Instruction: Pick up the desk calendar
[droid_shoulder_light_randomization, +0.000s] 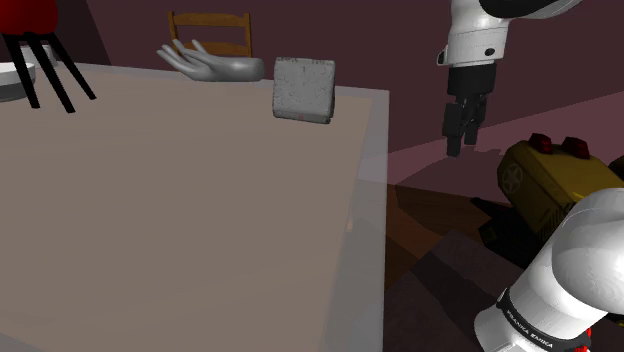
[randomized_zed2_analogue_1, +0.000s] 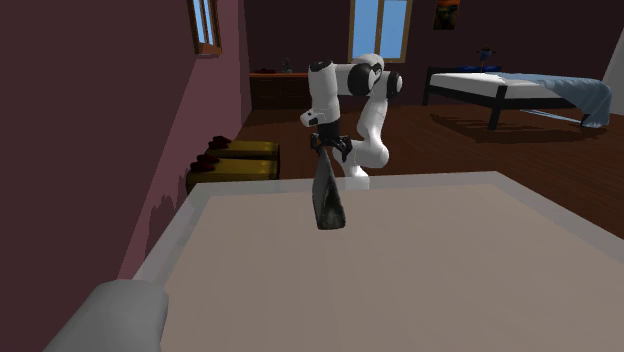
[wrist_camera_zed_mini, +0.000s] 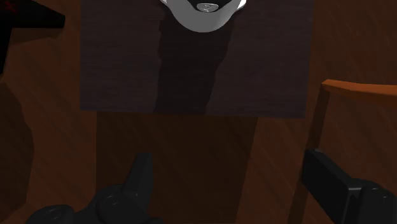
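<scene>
The white arm (droid_shoulder_light_randomization: 585, 250) hangs its black fingers (wrist_camera_zed_mini: 139, 179) downward, spread well apart and clasping nothing.

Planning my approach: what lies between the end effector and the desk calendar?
Nothing blocks it. In the shoulder view, the end effector hangs open beyond the table's edge, and just a bare strip of table separates that edge from the desk calendar.

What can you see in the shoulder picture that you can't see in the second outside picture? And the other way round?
Shoulder view: a wooden chair back behind the table, a red thing on black legs, and the broad grey face of the desk calendar.

Second exterior view: a bed and a window with blue sky, and the desk calendar seen thin, edge-on.

Both: the table, the desk calendar standing near its edge, and the white arm, whose gripper hangs past that edge.
</scene>
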